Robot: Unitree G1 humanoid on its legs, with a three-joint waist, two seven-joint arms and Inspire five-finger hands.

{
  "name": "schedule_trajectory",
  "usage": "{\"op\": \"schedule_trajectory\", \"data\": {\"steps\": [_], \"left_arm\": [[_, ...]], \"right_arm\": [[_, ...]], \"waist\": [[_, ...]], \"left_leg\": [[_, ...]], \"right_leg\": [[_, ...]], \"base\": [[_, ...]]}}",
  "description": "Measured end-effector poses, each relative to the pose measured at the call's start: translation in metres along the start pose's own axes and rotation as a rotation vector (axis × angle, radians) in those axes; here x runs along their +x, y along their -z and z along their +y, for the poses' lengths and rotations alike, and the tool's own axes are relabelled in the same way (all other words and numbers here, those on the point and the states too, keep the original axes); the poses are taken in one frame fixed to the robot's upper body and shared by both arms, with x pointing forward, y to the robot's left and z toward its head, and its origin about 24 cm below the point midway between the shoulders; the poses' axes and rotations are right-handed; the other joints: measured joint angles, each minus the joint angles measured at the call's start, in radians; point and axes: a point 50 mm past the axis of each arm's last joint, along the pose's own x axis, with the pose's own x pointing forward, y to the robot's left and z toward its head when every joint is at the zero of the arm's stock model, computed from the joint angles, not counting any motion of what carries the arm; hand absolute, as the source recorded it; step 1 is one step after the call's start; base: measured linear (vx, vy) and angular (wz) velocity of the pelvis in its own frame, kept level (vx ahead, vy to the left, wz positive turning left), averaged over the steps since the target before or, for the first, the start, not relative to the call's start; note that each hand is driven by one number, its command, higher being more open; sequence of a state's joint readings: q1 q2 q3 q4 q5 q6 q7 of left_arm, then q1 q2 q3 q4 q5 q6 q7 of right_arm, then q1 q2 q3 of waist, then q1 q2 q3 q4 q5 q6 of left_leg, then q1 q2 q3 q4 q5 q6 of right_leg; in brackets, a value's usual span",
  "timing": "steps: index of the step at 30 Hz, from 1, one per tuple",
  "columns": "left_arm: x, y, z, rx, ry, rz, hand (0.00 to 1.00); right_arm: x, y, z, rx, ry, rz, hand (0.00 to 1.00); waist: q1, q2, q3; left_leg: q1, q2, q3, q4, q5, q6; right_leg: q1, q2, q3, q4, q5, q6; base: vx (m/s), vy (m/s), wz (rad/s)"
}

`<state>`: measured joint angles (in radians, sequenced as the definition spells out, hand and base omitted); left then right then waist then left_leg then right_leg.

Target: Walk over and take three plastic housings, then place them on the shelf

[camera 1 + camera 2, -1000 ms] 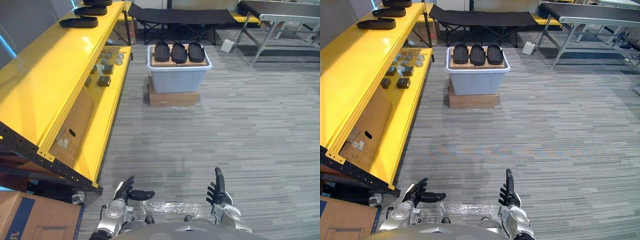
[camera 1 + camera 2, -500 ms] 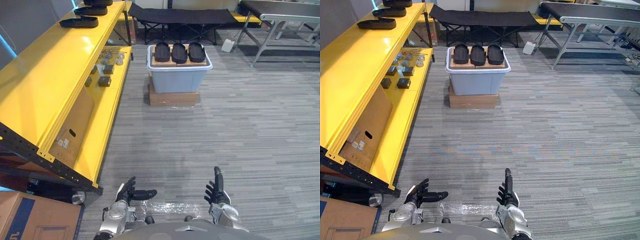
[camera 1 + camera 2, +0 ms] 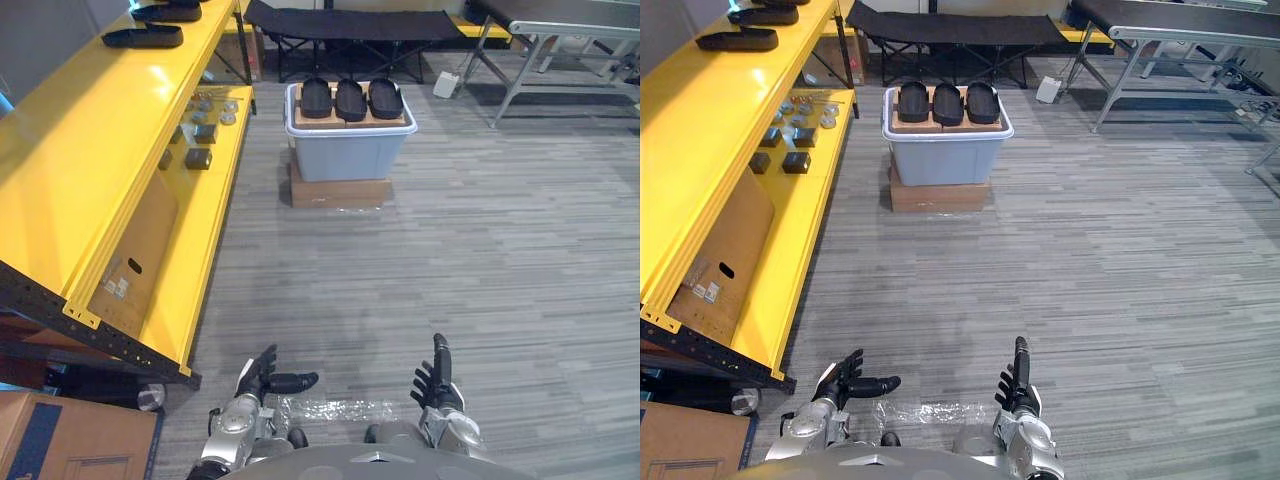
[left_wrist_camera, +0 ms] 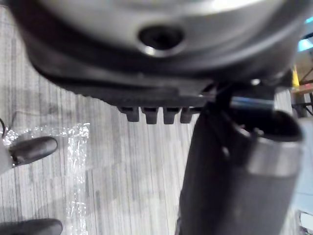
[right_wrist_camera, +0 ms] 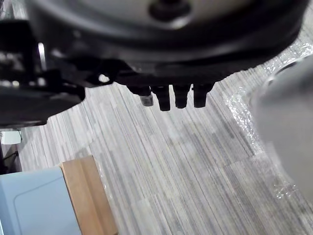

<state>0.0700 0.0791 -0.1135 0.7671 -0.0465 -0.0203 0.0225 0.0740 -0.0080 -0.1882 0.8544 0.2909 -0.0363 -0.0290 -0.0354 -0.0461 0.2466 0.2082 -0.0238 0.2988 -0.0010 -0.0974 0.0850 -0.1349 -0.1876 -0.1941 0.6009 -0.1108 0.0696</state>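
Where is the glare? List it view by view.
Left eye view: the top of the yellow shelf carries a broad pale sheen from overhead light; right eye view: a faint bright patch lies on the grey floor; left wrist view: the clear plastic sheet glints white.

Plastic housings (image 3: 349, 99), upper centre, are showing black; tote bin (image 3: 349, 158) is reading pale blue-grey; shelf (image 3: 80, 150), left, bright yellow; carpet (image 3: 480, 250) is running grey-striped.

Bright, even light from overhead; pale glare streaks the top of the yellow shelf (image 3: 90, 150); the grey floor (image 3: 500, 250) is evenly lit, shadows faint; the space beneath the shelf lies dark.
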Motion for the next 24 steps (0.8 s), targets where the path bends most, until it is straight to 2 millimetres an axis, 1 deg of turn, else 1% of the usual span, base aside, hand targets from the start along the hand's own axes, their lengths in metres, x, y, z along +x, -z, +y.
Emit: {"op": "schedule_trajectory", "data": {"steps": [1, 2, 3, 4, 5, 6, 7, 8, 9, 10, 11, 12, 13, 14, 15, 16, 17, 18, 19, 20, 21, 22, 23, 24], "left_arm": [[-0.001, 0.003, 0.001, 0.0, -0.005, 0.012, 1.0], [-0.002, 0.005, 0.004, -0.007, -0.013, 0.022, 1.0], [-0.002, 0.005, 0.008, -0.019, -0.022, 0.029, 1.0], [-0.001, 0.005, 0.01, -0.016, -0.025, 0.029, 1.0], [-0.001, 0.003, 0.012, -0.013, -0.029, 0.027, 1.0], [-0.001, 0.004, 0.013, -0.024, -0.032, 0.031, 1.0], [-0.002, 0.007, 0.013, -0.031, -0.035, 0.044, 1.0], [-0.002, 0.009, 0.014, -0.054, -0.039, 0.05, 1.0], [-0.004, 0.013, 0.016, -0.091, -0.054, 0.06, 1.0], [-0.005, 0.016, 0.014, -0.166, -0.072, 0.07, 1.0], [-0.006, 0.019, 0.013, -0.208, -0.08, 0.079, 1.0], [-0.009, 0.026, 0.011, -0.268, -0.092, 0.091, 1.0], [-0.009, 0.024, 0.011, -0.342, -0.11, 0.079, 1.0], [-0.009, 0.02, 0.011, -0.367, -0.119, 0.059, 1.0], [-0.008, 0.013, 0.015, -0.373, -0.127, 0.027, 1.0], [-0.006, 0.008, 0.016, -0.389, -0.123, 0.008, 1.0], [-0.005, 0.007, 0.016, -0.385, -0.116, 0.006, 1.0], [-0.004, 0.003, 0.013, -0.375, -0.091, -0.007, 1.0], [-0.003, -0.003, 0.006, -0.355, -0.048, -0.032, 1.0], [-0.002, -0.007, 0.0, -0.345, -0.024, -0.05, 1.0], [-0.002, -0.01, -0.003, -0.329, -0.009, -0.061, 1.0], [-0.001, -0.021, -0.009, -0.303, 0.02, -0.1, 1.0], [-0.003, -0.026, -0.016, -0.284, 0.053, -0.125, 1.0], [-0.004, -0.027, -0.02, -0.274, 0.071, -0.133, 1.0]], "right_arm": [[-0.001, 0.004, -0.001, 0.002, 0.0, 0.008, 0.0], [-0.004, 0.008, -0.003, 0.005, -0.011, 0.016, 0.0], [-0.004, 0.008, -0.004, -0.004, -0.017, 0.004, 0.0], [-0.005, 0.008, -0.004, -0.004, -0.019, -0.001, 0.0], [-0.007, 0.008, -0.006, 0.003, -0.026, -0.012, 0.0], [-0.008, 0.009, -0.007, 0.01, -0.027, -0.02, 0.0], [-0.009, 0.01, -0.009, 0.017, -0.035, -0.023, 0.0], [-0.01, 0.011, -0.01, 0.018, -0.04, -0.02, 0.0], [-0.011, 0.014, -0.01, 0.022, -0.052, -0.013, 0.0], [-0.011, 0.012, -0.011, 0.026, -0.066, -0.019, 0.0], [-0.012, 0.013, -0.014, 0.021, -0.066, -0.018, 0.0], [-0.012, 0.012, -0.017, 0.008, -0.068, -0.019, 0.0], [-0.011, 0.011, -0.015, -0.005, -0.076, -0.02, 0.0], [-0.011, 0.01, -0.016, -0.028, -0.084, -0.021, 0.0], [-0.009, 0.006, -0.015, -0.055, -0.09, -0.029, 0.0], [-0.008, 0.007, -0.015, -0.083, -0.09, -0.02, 0.0], [-0.008, 0.008, -0.015, -0.09, -0.092, -0.017, 0.0], [-0.007, 0.006, -0.013, -0.1, -0.098, -0.026, 0.0], [-0.004, -0.003, -0.009, -0.135, -0.113, -0.061, 0.0], [-0.001, -0.012, -0.005, -0.157, -0.125, -0.083, 0.0], [0.0, -0.016, -0.002, -0.168, -0.135, -0.094, 0.0], [0.003, -0.024, 0.003, -0.175, -0.138, -0.115, 0.0], [0.003, -0.029, 0.006, -0.182, -0.137, -0.133, 0.0], [0.003, -0.03, 0.005, -0.186, -0.132, -0.14, 0.0]], "waist": [[0.001, 0.001, 0.011], [0.002, -0.001, 0.014], [-0.002, -0.001, 0.014], [-0.005, -0.001, 0.013], [-0.014, -0.003, 0.014], [-0.018, -0.004, 0.014], [-0.018, -0.006, 0.012], [-0.018, -0.01, 0.008], [-0.011, -0.017, 0.003], [-0.012, 0.004, -0.005], [-0.013, 0.02, -0.019], [-0.006, 0.04, -0.039], [0.0, 0.057, -0.038], [0.011, 0.069, -0.032], [0.016, 0.076, -0.019], [0.026, 0.066, -0.009], [0.032, 0.052, -0.001], [0.037, 0.041, 0.001], [0.042, 0.042, 0.004], [0.047, 0.048, 0.011], [0.052, 0.05, 0.017], [0.062, 0.057, 0.036], [0.07, 0.074, 0.047], [0.076, 0.091, 0.049]], "left_leg": [[0.004, 0.014, 0.0, 0.03, -0.022, -0.005], [0.008, 0.036, -0.003, 0.06, -0.042, -0.017], [0.003, 0.055, -0.012, 0.082, -0.058, -0.034], [-0.004, 0.06, -0.019, 0.091, -0.066, -0.042], [-0.015, 0.067, -0.038, 0.108, -0.08, -0.057], [-0.015, 0.07, -0.05, 0.124, -0.096, -0.07], [-0.005, 0.07, -0.064, 0.144, -0.125, -0.088], [-0.001, 0.07, -0.069, 0.158, -0.143, -0.096], [0.013, 0.073, -0.075, 0.18, -0.179, -0.114], [0.015, 0.111, -0.08, 0.216, -0.224, -0.136], [0.017, 0.139, -0.082, 0.231, -0.239, -0.163], [0.005, 0.177, -0.086, 0.307, -0.257, -0.191], [-0.137, 0.258, -0.132, 0.64, -0.231, -0.181], [-0.226, 0.305, -0.151, 0.845, -0.14, -0.156], [-0.292, 0.34, -0.164, 0.992, -0.134, -0.163], [-0.335, 0.329, -0.167, 1.068, -0.139, -0.168], [-0.349, 0.305, -0.166, 1.063, -0.14, -0.168], [-0.372, 0.257, -0.164, 1.013, -0.143, -0.173], [-0.415, 0.18, -0.158, 0.853, -0.143, -0.173], [-0.437, 0.135, -0.161, 0.73, -0.138, -0.171], [-0.449, 0.11, -0.166, 0.641, -0.125, -0.168], [-0.452, 0.059, -0.176, 0.437, -0.063, -0.168], [-0.455, 0.028, -0.2, 0.246, 0.022, -0.175], [-0.456, 0.028, -0.211, 0.182, 0.054, -0.184]], "right_leg": [[-0.007, 0.003, -0.005, -0.028, -0.01, 0.0], [-0.008, 0.019, -0.005, -0.113, -0.01, 0.005], [-0.014, 0.036, -0.001, -0.226, 0.006, 0.02], [-0.02, 0.041, 0.002, -0.278, 0.015, 0.03], [-0.023, 0.05, 0.013, -0.365, 0.044, 0.037], [-0.024, 0.052, 0.03, -0.398, 0.069, 0.032], [-0.018, 0.052, 0.05, -0.409, 0.085, 0.02], [-0.012, 0.051, 0.055, -0.408, 0.081, 0.01], [0.006, 0.053, 0.051, -0.4, 0.065, -0.017], [-0.005, 0.074, 0.041, -0.347, 0.084, -0.032], [-0.002, 0.097, 0.027, -0.332, 0.078, -0.041], [0.014, 0.131, 0.019, -0.325, 0.074, -0.048], [0.045, 0.174, 0.002, -0.313, 0.048, -0.08], [0.087, 0.201, -0.005, -0.337, 0.04, -0.101], [0.142, 0.222, -0.01, -0.362, 0.035, -0.123], [0.22, 0.225, -0.007, -0.396, 0.024, -0.14], [0.256, 0.22, -0.002, -0.417, 0.02, -0.146], [0.297, 0.21, 0.01, -0.449, 0.016, -0.152], [0.336, 0.201, 0.036, -0.488, 0.01, -0.16], [0.351, 0.197, 0.054, -0.502, 0.005, -0.166], [0.358, 0.194, 0.066, -0.507, 0.0, -0.169], [0.389, 0.193, 0.09, -0.523, -0.009, -0.164], [0.426, 0.208, 0.108, -0.541, -0.027, -0.162], [0.446, 0.224, 0.121, -0.549, -0.039, -0.159]], "base": [[0.13, 0.012, 0.03], [0.21, -0.019, 0.07], [0.19, -0.022, 0.13], [0.26, -0.069, 0.31], [0.25, -0.101, 0.39], [0.32, -0.138, 0.48], [0.25, -0.136, 0.33], [0.36, -0.243, 0.25], [0.46, -0.337, 0.18], [0.48, -0.354, 0.16], [0.36, -0.249, 0.12], [0.48, -0.302, 0.11], [0.5, -0.314, 0.09], [0.62, -0.377, 0.09], [0.56, -0.293, -0.03], [0.44, -0.218, -0.08], [0.46, -0.197, -0.2], [0.52, -0.171, -0.38], [0.6, -0.175, -0.54], [0.51, -0.078, -0.56], [0.31, 0.0, -0.54], [0.43, 0.049, -0.51], [0.35, 0.072, -0.46], [0.41, 0.15, -0.48]]}}
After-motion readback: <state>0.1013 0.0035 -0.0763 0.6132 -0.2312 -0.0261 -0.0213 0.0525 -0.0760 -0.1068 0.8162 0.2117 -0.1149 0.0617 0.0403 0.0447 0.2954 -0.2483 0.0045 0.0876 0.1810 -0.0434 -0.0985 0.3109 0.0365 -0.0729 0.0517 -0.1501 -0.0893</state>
